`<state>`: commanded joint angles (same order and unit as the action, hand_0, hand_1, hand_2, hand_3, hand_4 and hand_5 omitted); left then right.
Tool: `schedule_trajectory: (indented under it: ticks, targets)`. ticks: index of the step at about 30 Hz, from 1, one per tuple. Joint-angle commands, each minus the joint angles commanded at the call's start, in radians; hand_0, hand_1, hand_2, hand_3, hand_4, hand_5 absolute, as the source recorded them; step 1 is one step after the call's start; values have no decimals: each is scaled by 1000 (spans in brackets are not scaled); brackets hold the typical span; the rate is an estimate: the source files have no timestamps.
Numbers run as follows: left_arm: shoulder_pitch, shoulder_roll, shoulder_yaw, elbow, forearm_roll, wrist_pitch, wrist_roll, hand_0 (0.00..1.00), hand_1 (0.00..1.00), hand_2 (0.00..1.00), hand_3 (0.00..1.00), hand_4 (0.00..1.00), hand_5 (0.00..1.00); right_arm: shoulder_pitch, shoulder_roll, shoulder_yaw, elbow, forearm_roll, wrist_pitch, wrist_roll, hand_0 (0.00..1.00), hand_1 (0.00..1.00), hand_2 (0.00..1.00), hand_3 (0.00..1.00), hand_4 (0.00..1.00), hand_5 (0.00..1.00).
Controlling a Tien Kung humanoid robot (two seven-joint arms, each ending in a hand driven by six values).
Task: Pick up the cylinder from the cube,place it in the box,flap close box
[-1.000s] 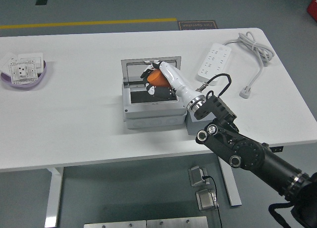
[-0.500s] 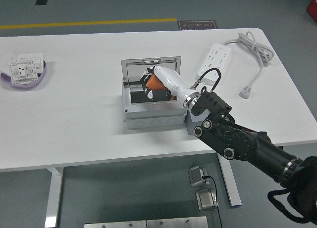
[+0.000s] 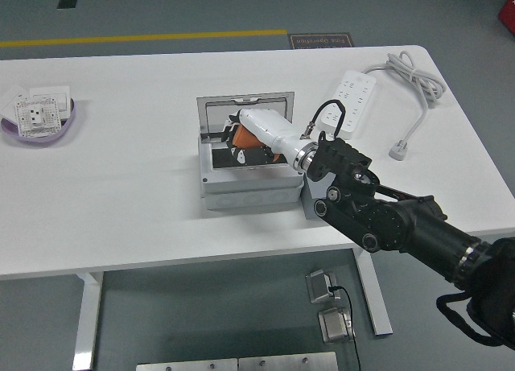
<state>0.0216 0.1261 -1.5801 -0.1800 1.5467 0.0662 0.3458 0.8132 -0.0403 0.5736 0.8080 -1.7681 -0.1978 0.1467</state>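
Observation:
A grey box [image 3: 245, 186] stands in the middle of the table with its lid [image 3: 245, 112] raised at the back. My right hand [image 3: 241, 142], white-backed with black fingers, reaches into the box opening from the right. It is shut on an orange cylinder [image 3: 244, 137], held low inside the opening. A grey cube [image 3: 312, 202] sits against the box's right side, mostly hidden behind my right arm. My left hand is not in view.
A white power strip [image 3: 348, 97] with its cable and plug [image 3: 402, 150] lies at the back right. A purple bowl [image 3: 40, 123] holding white socket plates sits at the far left. The table's near edge runs along the front.
My right hand has moved a little lower in the box opening with the orange cylinder. The arm has swung lower over the table.

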Motion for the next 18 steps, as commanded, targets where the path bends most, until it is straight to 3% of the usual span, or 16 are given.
schedule_trajectory:
  ticks: [5,6,11,12,17,18]
  targets:
    - [-2,-1,1,0,0,1,-3,756,795,801,912,771,393,4,1,-4,-1,-8,9,3,362,523,642,691,347,2]
    - [-2,-1,1,0,0,1,-4,755,793,800,912,771,392,4,1,-5,-2,-8,10,4,569,628,705,747,647,72]
    - [-4,-2,0,0,3,0,-5,755,793,800,912,771,392,2,2,-7,-3,-4,12,7,569,628,705,747,647,72]
    - [-4,-2,0,0,3,0,-5,754,793,799,911,769,392,0,1,-7,-3,-2,12,7,735,709,770,855,798,140]
    - [-3,-4,1,0,5,0,-6,754,793,799,911,769,392,-7,-4,-4,2,9,12,7,735,709,770,855,798,140]
    - [-2,-4,1,0,5,0,-5,754,792,797,909,768,392,-10,-6,-2,5,12,12,8,750,716,774,871,835,179]
